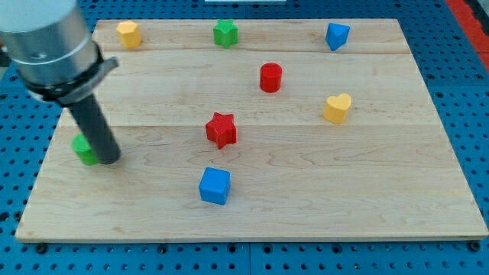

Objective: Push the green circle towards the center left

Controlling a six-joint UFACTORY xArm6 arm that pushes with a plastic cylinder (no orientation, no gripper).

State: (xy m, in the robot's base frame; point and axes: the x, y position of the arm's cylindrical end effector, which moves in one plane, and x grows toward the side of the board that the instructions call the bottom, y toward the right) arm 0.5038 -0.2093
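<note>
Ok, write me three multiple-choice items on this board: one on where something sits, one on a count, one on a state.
1. Where is the green circle?
A. At the view's left edge, about mid-height
B. At the view's top right corner
C. In the middle of the board

2. How many red blocks are on the wooden board?
A. One
B. Two
C. Four

3. How does my tip stand relative to the green circle?
A. Far off, beside the blue cube
B. Close against its right side, partly covering it
C. Near the yellow heart

Key:
1 A, since it sits by the left edge, halfway down.
2 B, the red star and the red cylinder are the only red ones.
3 B, the rod ends right beside the circle, well away from the blue cube and the yellow heart.
</note>
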